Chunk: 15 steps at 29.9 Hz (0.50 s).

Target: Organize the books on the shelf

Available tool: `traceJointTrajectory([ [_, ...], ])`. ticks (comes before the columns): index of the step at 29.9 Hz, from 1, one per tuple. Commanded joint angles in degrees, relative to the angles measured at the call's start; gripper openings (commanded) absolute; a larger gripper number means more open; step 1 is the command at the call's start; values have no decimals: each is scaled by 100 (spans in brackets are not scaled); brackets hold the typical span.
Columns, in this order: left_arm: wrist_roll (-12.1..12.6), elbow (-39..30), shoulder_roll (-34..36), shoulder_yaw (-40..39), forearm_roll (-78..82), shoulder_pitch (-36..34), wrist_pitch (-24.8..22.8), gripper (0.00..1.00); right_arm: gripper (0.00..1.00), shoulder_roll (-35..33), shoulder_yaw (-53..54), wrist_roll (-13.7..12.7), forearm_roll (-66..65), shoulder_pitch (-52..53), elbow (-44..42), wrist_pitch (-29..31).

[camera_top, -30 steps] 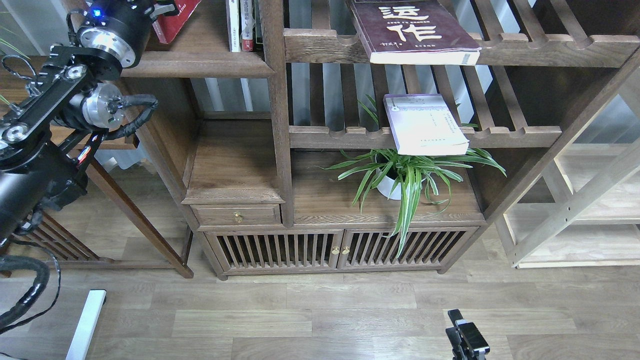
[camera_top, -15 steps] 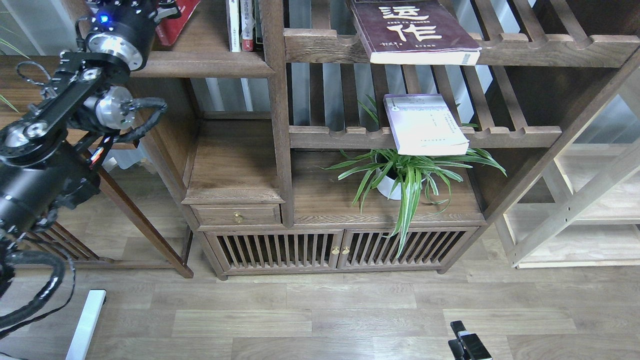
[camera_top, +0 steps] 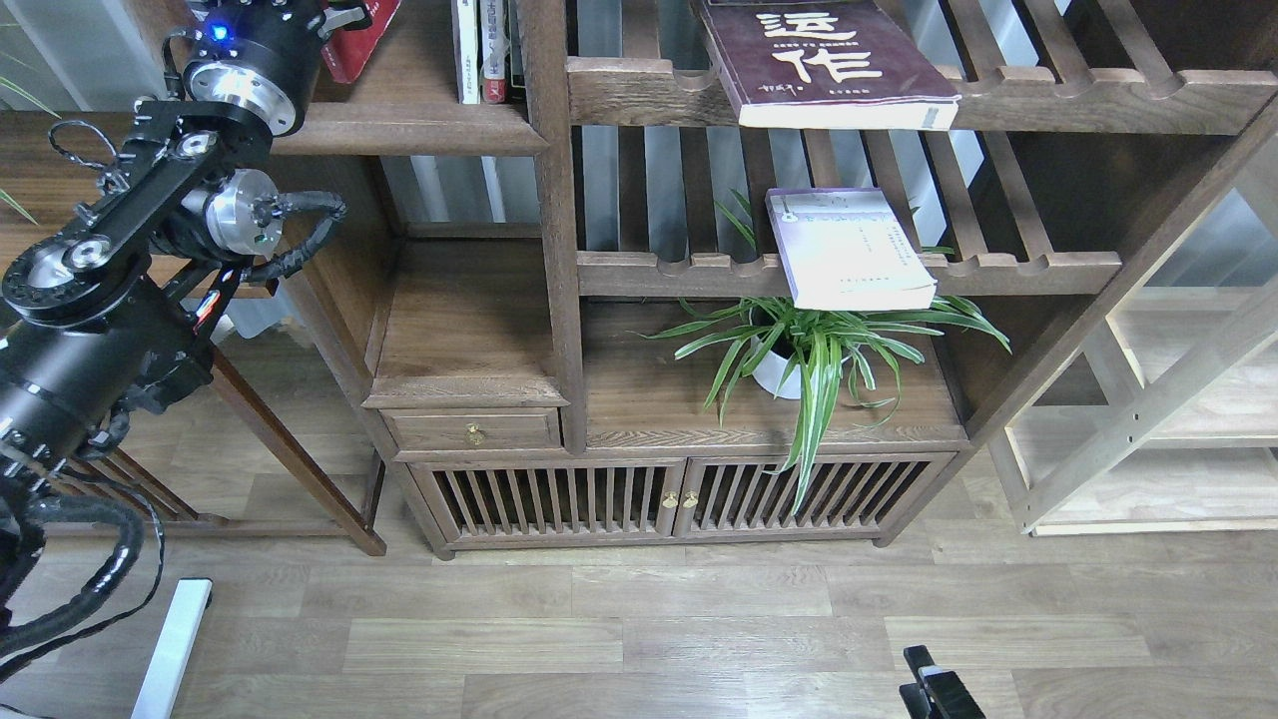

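Note:
My left gripper [camera_top: 344, 14] is at the top left, over the solid dark-brown shelf [camera_top: 399, 132]. It looks shut on the bright red book [camera_top: 364, 42], which is tilted over the shelf and cut off by the frame's top edge. The dark maroon book [camera_top: 819, 60] with white characters lies on the upper slatted rack. The pale lavender-white book [camera_top: 849, 250] lies on the lower slatted rack and overhangs its front rail. My right gripper [camera_top: 939, 691] is a small dark tip at the bottom edge, low over the floor; its fingers cannot be told apart.
Thin white- and red-spined books [camera_top: 484, 50] stand upright at the shelf's right end against a post [camera_top: 554, 200]. A potted spider plant [camera_top: 809, 350] sits under the lavender book. A pale wooden rack [camera_top: 1148, 399] stands at the right.
My left arm has moved only slightly to the right, the red book with it. My right gripper has sunk lower toward the bottom edge.

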Motion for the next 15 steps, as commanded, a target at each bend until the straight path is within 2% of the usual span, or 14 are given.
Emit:
traceJointTrajectory([
  [1,-95,72,1,19,1,18,-4,6,60,-4,0,0,23,-17,1,0],
  [15,-210,187,-26,141,-52,53,-22,6,60,-13,-17,0,58,-122,1,0],
])
